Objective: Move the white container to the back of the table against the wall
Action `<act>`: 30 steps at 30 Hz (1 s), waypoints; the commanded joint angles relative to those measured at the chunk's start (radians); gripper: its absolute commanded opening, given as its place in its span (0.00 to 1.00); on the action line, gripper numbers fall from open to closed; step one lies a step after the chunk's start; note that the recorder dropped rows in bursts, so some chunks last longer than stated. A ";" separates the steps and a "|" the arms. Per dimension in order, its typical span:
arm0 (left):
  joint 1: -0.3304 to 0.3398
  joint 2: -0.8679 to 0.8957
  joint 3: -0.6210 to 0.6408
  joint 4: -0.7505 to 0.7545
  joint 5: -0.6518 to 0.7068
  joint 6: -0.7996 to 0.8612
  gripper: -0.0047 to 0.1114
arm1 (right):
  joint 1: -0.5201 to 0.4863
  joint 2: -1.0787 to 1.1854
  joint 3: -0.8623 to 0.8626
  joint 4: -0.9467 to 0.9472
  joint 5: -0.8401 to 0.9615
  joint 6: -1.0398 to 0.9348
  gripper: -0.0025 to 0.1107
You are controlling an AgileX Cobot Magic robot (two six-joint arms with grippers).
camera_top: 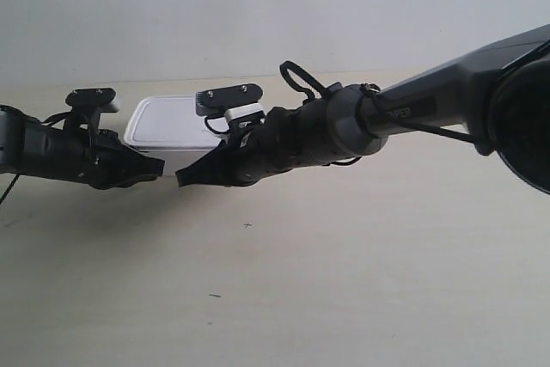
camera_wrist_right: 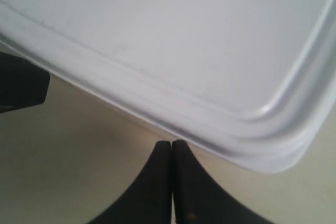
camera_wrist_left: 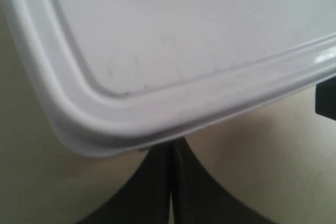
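The white container [camera_top: 168,119] lies flat with its lid on, on the table [camera_top: 361,281], a short way in front of the wall [camera_top: 258,6]. Both grippers are shut and empty, tips at the container's near side. The left gripper [camera_wrist_left: 170,144] has its tip tucked under the lid's rim by a rounded corner of the container [camera_wrist_left: 184,40]. The right gripper [camera_wrist_right: 171,143] touches, or nearly touches, the container [camera_wrist_right: 173,35] just below the rim. In the exterior view the gripper at the view's left [camera_top: 157,167] and the one at the view's right [camera_top: 182,180] almost meet.
The arm at the exterior view's right [camera_top: 412,109] stretches across the table above its surface. A strip of bare table [camera_top: 223,83] separates the container from the wall. Tiny dark specks [camera_top: 247,225] dot the tabletop.
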 commanded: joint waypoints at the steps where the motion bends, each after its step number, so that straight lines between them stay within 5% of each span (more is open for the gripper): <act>1: -0.001 0.006 -0.037 -0.007 0.000 0.001 0.04 | -0.031 0.005 -0.011 -0.007 -0.037 -0.015 0.02; 16: -0.003 0.080 -0.137 -0.007 0.026 0.001 0.04 | -0.062 0.028 -0.013 -0.007 -0.127 -0.075 0.02; 30: -0.071 0.151 -0.267 -0.007 -0.042 0.006 0.04 | -0.062 0.102 -0.093 -0.007 -0.194 -0.100 0.02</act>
